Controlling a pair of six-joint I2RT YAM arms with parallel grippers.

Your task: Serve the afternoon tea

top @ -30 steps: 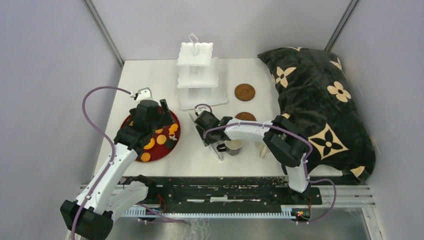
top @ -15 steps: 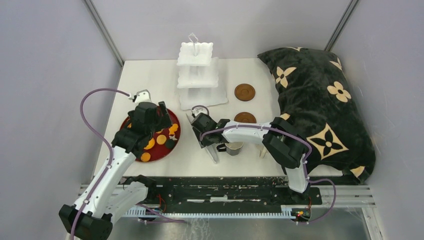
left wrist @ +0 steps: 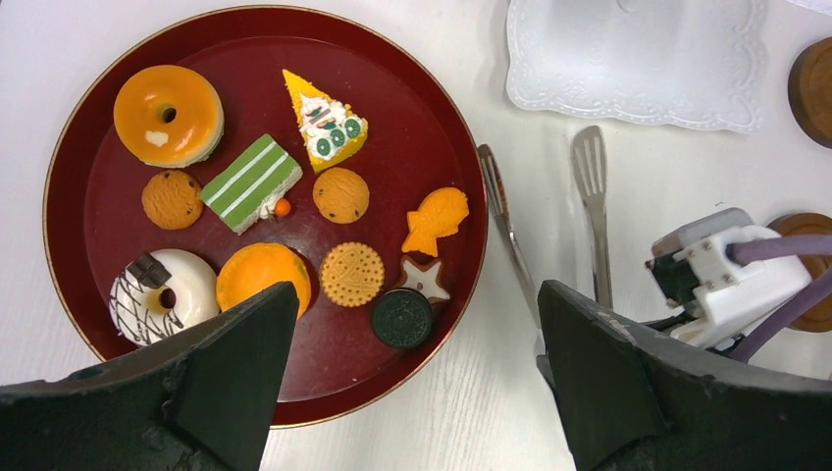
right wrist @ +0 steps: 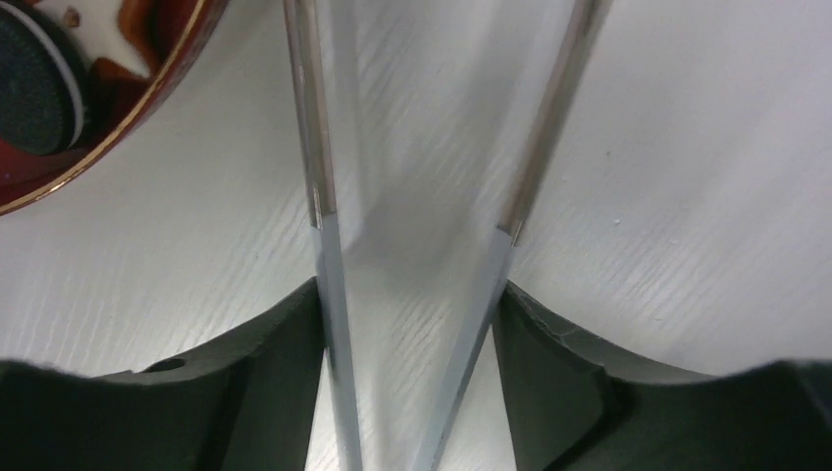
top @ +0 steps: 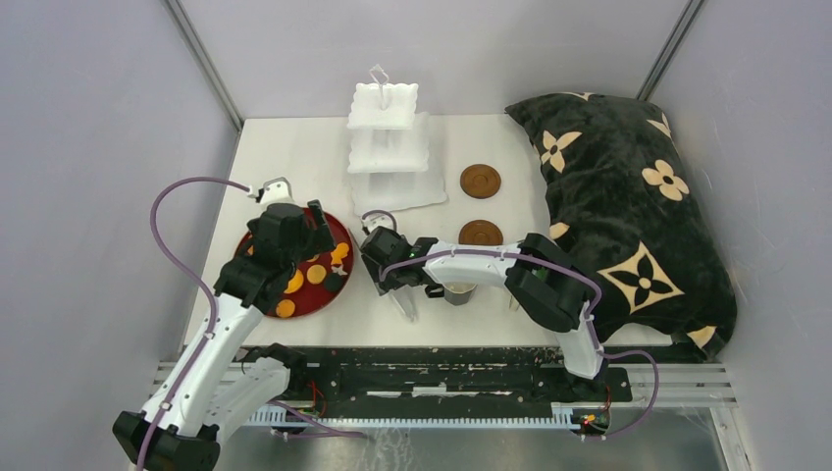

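Toy sweets lie on the dark red tray [left wrist: 392,147]: an orange donut [left wrist: 168,113], a green striped cake [left wrist: 251,183], a star cookie [left wrist: 425,278], an orange disc [left wrist: 263,275] and several cookies. My left gripper [left wrist: 417,294] hovers open above the tray's near edge, holding nothing. The metal tongs [right wrist: 319,177] lie just right of the tray, and my right gripper [right wrist: 407,289] is partly open around them, one finger outside each arm. The white three-tier stand [top: 388,147] is at the back. Two brown coasters [top: 480,181] [top: 482,232] sit right of it. A mug [top: 458,290] stands partly hidden under my right arm.
A big dark pillow [top: 628,196] with cream flowers fills the table's right side. The tongs' flat tips [left wrist: 590,167] point toward the stand's base plate [left wrist: 638,59]. My right arm stretches leftward across the front of the table, close to the tray's rim.
My right gripper has slid left toward the tray, taking the tongs with it. My left arm has drawn back slightly toward the near left.
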